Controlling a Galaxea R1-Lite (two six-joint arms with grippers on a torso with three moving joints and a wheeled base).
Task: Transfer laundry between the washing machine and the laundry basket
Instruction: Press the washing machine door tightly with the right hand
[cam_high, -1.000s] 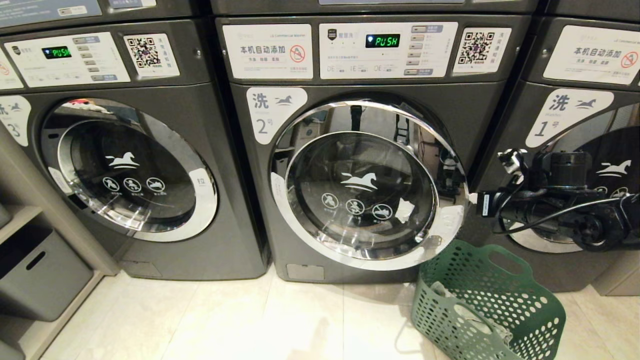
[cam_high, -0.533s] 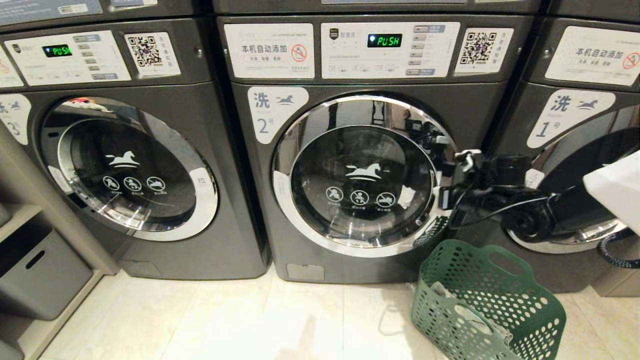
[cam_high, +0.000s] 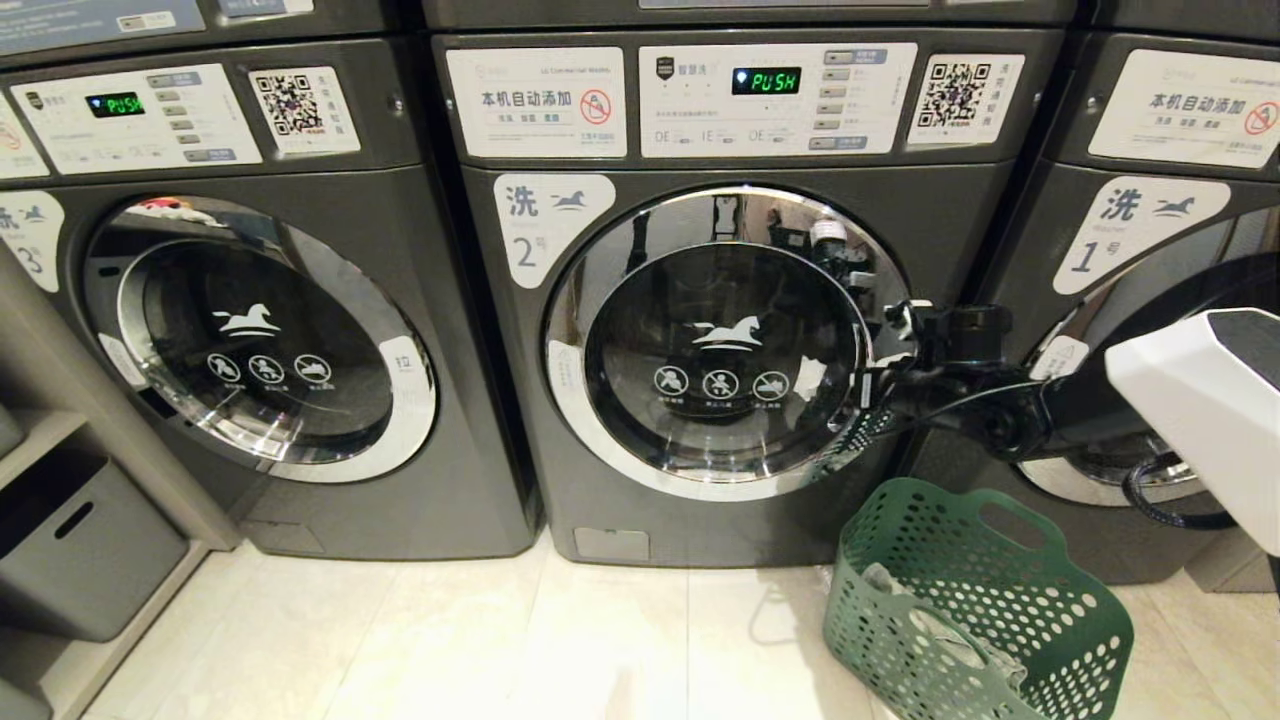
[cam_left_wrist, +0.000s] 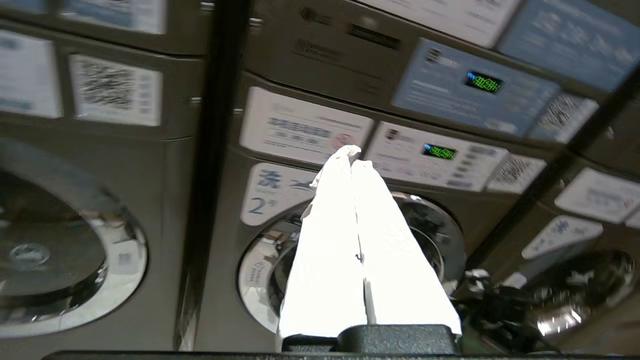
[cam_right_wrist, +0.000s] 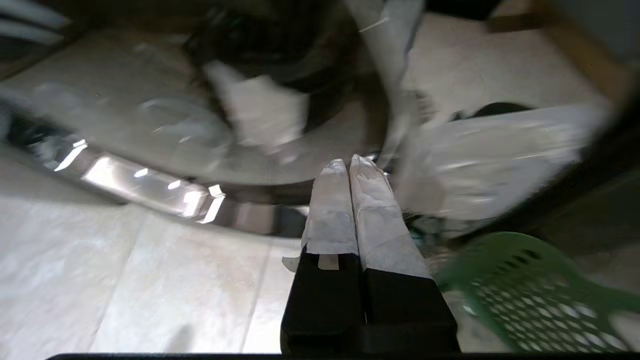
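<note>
The right gripper (cam_high: 868, 385), fingers together, sits at the right rim of the washer (cam_high: 700, 330) door, the left gripper (cam_left_wrist: 352, 155) is closed and empty, and laundry (cam_high: 940, 630) lies in the basket (cam_high: 1060, 600) on the floor

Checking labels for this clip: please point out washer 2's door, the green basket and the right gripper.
washing machine door (cam_high: 715, 350), head view, on the dark glass centre.
laundry basket (cam_high: 1010, 585), head view, on its perforated far wall.
right gripper (cam_right_wrist: 348, 167), right wrist view, between the shut fingers' tips.
</note>
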